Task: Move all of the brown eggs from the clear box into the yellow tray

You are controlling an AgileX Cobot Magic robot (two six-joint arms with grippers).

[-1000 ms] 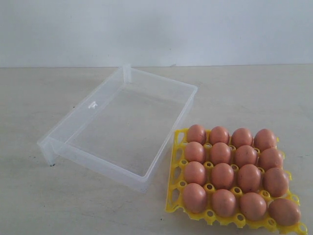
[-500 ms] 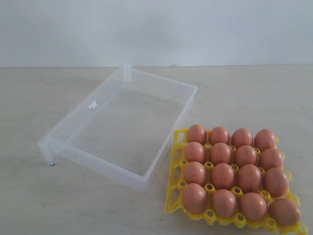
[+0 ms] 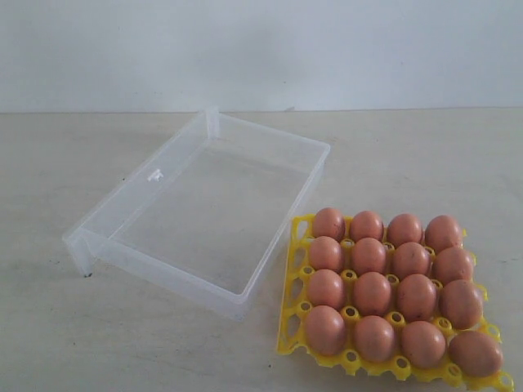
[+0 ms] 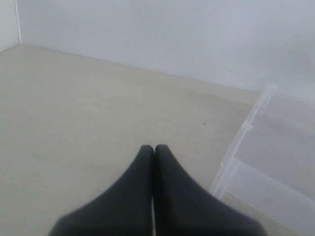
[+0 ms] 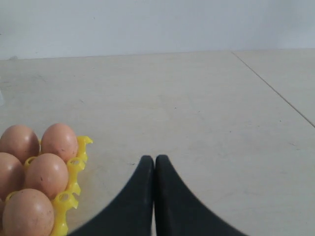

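Observation:
The clear box [image 3: 204, 208] lies with nothing inside it on the pale table, left of centre in the exterior view. To its right, near the front, the yellow tray [image 3: 292, 314] holds several brown eggs [image 3: 373, 292], one in each cup. Neither arm appears in the exterior view. My left gripper [image 4: 153, 148] is shut with nothing in it, over bare table beside a corner of the clear box [image 4: 256, 162]. My right gripper [image 5: 154, 158] is shut and empty too, over bare table beside the yellow tray [image 5: 74, 169] and its brown eggs [image 5: 47, 174].
A white wall [image 3: 261, 49] backs the table. A thin seam [image 5: 275, 88] runs across the tabletop in the right wrist view. Bare tabletop [image 3: 409, 155] surrounds the box and tray.

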